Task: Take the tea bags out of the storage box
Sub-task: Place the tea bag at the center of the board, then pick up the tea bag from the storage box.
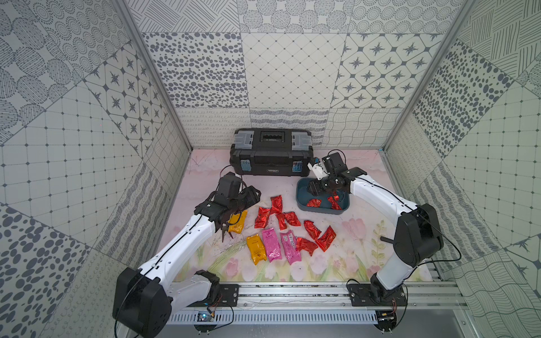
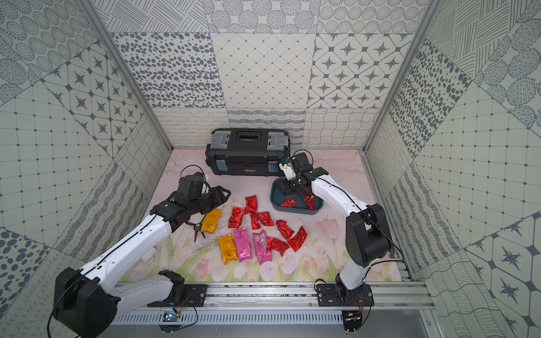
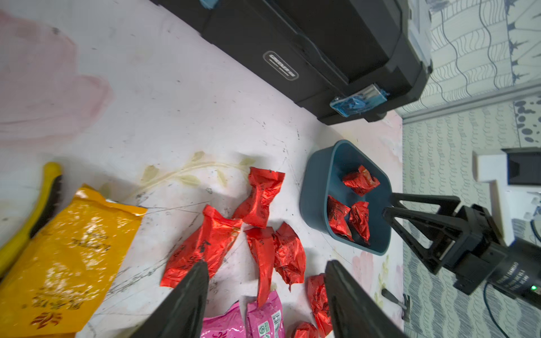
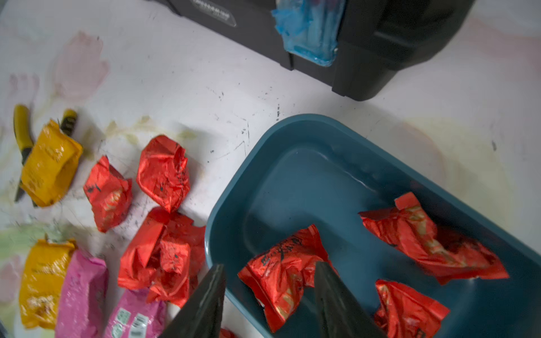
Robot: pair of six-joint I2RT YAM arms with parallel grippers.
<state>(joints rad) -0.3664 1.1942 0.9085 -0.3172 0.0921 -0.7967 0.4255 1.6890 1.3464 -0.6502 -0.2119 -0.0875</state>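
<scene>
- The tea bags (image 4: 281, 275) begin right at the right gripper (image 4: 269, 292); its jaws stand partly apart with nothing between them; one finger hangs over the near wall of the storage box (image 4: 307, 181), the other over a crinkled red packet on the box floor.
- Three red tea bags lie in the box: that one and two more, each apart from the others; the floor around them is bare.
- Handling, as I judge it: light, soft foil that crumples instead of resisting, and probably slick; a raised fold or a sealed end looks the best hold, pinched across the narrow width; a flat packet may skate on the smooth plastic.
- The box itself looks light — a finger catching its wall could shove or tip it.
- It stands toward the desk's (image 1: 360, 257) back right corner, just in front of the right end of the black toolbox (image 1: 270, 152), which sits at the middle of the back edge.
- The other tea bags lie out on the middle of the desk; red ones are scattered there; two pink (image 1: 272, 244) and one orange-yellow lie side by side nearer the front edge.
- A second orange-yellow packet (image 1: 237, 221) lies further left, on top of yellow-handled pliers (image 1: 225, 232).
- The left gripper (image 3: 263, 269) hovers over those red packets, jaws wide and empty.
- In the way: the box wall under one finger and the toolbox close behind — little else.
</scene>
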